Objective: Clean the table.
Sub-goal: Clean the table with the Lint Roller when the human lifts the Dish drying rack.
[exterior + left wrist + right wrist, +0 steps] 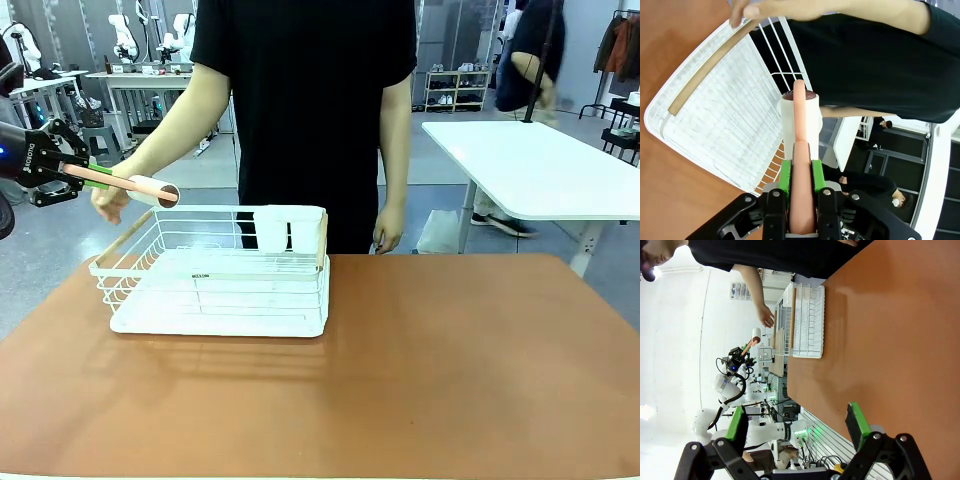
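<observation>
Terracotta table (450, 370) bears a white rack (220, 318) — left gripper (97, 176) pinches a lint roller (152, 190) over its corner. The right gripper (797, 422) hangs spread-jawed.

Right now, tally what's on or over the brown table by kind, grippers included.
Dish rack: 1
Lint roller: 1
Grippers: 2, left gripper clamped on the roller's handle, right gripper open
Total: 4

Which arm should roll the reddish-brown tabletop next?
Left, probably: the left gripper is shut on the pink-handled white lint roller near the white wire rack; the right gripper is open and empty.
</observation>
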Robot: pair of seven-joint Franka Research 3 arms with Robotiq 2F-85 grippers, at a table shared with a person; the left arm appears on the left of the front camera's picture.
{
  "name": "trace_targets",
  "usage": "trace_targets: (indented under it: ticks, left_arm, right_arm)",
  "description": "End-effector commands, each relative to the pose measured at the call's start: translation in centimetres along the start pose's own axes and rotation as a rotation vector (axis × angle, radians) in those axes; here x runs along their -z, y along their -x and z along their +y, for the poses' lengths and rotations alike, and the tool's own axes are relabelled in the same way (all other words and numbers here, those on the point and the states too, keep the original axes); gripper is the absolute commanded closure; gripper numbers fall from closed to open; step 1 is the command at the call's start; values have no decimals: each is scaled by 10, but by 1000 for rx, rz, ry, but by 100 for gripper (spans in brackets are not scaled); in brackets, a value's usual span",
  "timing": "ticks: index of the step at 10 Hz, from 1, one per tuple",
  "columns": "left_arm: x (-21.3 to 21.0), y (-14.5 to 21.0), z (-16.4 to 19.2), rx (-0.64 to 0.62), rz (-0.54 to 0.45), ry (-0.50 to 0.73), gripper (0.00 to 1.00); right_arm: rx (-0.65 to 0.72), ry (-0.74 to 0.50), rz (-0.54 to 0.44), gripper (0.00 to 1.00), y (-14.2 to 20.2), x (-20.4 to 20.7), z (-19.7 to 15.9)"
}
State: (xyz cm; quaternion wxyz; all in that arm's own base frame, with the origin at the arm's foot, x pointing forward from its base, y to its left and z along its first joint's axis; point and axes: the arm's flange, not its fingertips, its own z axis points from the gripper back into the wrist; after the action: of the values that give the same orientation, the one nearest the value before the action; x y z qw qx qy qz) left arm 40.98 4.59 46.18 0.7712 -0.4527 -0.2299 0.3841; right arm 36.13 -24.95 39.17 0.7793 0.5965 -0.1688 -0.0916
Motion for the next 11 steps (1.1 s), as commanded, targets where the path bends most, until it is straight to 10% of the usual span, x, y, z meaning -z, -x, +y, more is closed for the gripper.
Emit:
trace_targets:
  ticks: [1, 11]
  left_arm:
    - [0, 0, 0, -2, 1, 4, 100]
    - [0, 0, 0, -2, 1, 4, 100]
  right_arm:
    - [-7, -9, -2, 0, 1, 0, 3]
    - [-7, -9, -2, 0, 1, 0, 3]
